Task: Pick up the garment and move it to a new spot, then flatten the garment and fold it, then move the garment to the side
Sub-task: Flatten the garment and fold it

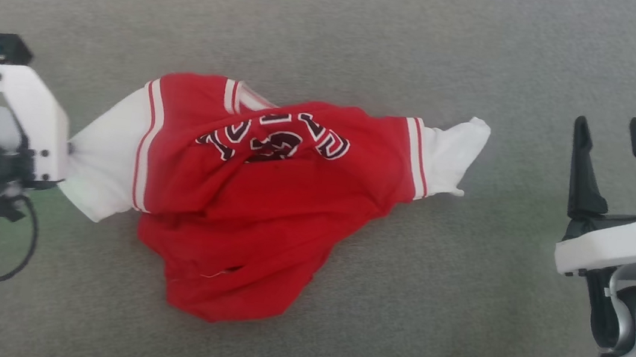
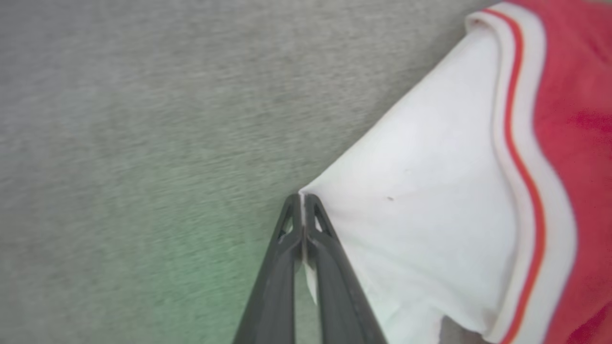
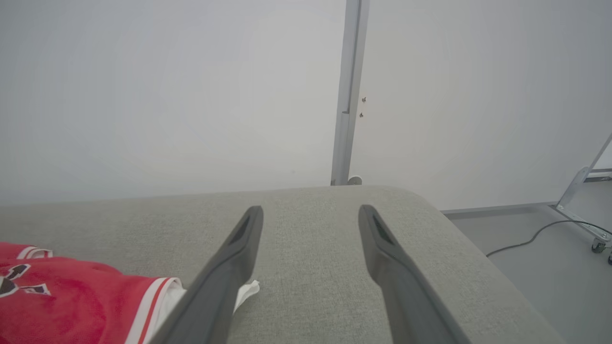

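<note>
Closest in, at the near left, the left gripper (image 2: 302,203) is clenched on the edge of a white sleeve (image 2: 420,200), with a sliver of cloth pinched between its dark fingers. That sleeve belongs to the garment (image 1: 242,205), which lies crumpled in the middle of the grey cushioned surface (image 1: 399,310), its black-and-white lettering creased and its other sleeve (image 1: 454,153) pointing right. At the near right, well apart from the cloth, the right gripper (image 1: 608,126) hovers with its fingers spread and nothing between them. Beyond the far edge stands a pale wall (image 3: 143,95).
</note>
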Available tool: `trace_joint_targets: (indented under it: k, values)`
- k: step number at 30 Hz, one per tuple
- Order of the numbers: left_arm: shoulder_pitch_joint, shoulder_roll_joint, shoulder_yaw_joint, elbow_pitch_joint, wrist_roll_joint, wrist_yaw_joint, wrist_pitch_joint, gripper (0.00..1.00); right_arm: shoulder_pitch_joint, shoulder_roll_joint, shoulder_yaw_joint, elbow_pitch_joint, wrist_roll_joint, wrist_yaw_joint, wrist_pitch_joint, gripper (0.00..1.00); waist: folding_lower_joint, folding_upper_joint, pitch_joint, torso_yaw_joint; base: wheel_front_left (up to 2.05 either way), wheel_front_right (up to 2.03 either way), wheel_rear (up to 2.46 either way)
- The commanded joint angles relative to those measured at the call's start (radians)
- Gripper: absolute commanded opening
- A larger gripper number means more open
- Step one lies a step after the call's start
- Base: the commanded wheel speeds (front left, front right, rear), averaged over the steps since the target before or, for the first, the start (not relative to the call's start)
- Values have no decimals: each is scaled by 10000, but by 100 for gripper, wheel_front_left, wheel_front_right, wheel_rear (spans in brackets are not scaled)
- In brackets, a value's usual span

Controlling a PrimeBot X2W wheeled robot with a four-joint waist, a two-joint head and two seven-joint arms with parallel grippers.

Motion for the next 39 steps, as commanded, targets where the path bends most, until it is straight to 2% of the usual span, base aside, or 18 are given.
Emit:
trace_joint_targets:
  k: [1, 8, 15, 19, 24, 25, 26, 27, 28, 32, 39]
  values:
    - [191, 192, 111, -40, -87, 67, -85, 0, 103, -29, -49, -104, -24, 0, -73, 100, 0, 0, -136, 193, 0, 0, 0]
    - [601, 746, 467, -836, -139, 255, -256, 0, 294, -49, -202, -337, -131, -1, 76, 100, 0, 0, -428, 605, 0, 0, 0]
    - [1620, 1432, 776, -1615, -57, 999, -8, 0, 458, -74, -201, -553, -142, -3, 266, 100, 0, 0, -555, 824, 0, 0, 0]
    - [2260, 1302, 953, -1672, -356, 1195, -118, 0, 560, -38, -150, -591, -140, -3, 354, 100, 0, 0, -537, 842, 0, 0, 0]
    - [2614, 984, 1013, -1381, -613, 1145, -403, 0, 568, -15, -68, -553, -68, -1, 429, 100, 0, 0, -569, 827, 0, 0, 0]
    - [2627, 940, 974, -1311, -604, 1080, -486, 31, 573, -15, -58, -550, -62, -1, 436, 100, 0, 0, -584, 824, 0, 0, 0]
    - [2604, 913, 962, -1249, -608, 1032, -557, 55, 574, -12, -36, -554, -52, -1, 453, 100, 0, 0, -594, 820, 0, 0, 0]
    - [2562, 871, 950, -1191, -629, 994, -594, 91, 576, -19, -6, -564, -40, -1, 478, 100, 0, 0, -606, 817, 0, 0, 0]
    - [2486, 859, 933, -1142, -641, 968, -590, 100, 581, -41, 8, -575, -32, -1, 485, 100, 0, 0, -616, 819, 0, 0, 0]
    - [2040, 933, 855, -1146, -530, 946, -487, 100, 536, -101, 49, -653, 1, -1, 563, 100, 0, 0, -600, 826, 0, 0, 0]
    - [1371, 1051, 557, -1018, -329, 1258, 330, 100, 391, -175, 121, -817, 53, -1, 671, 100, 0, 0, -380, 785, 0, 0, 0]
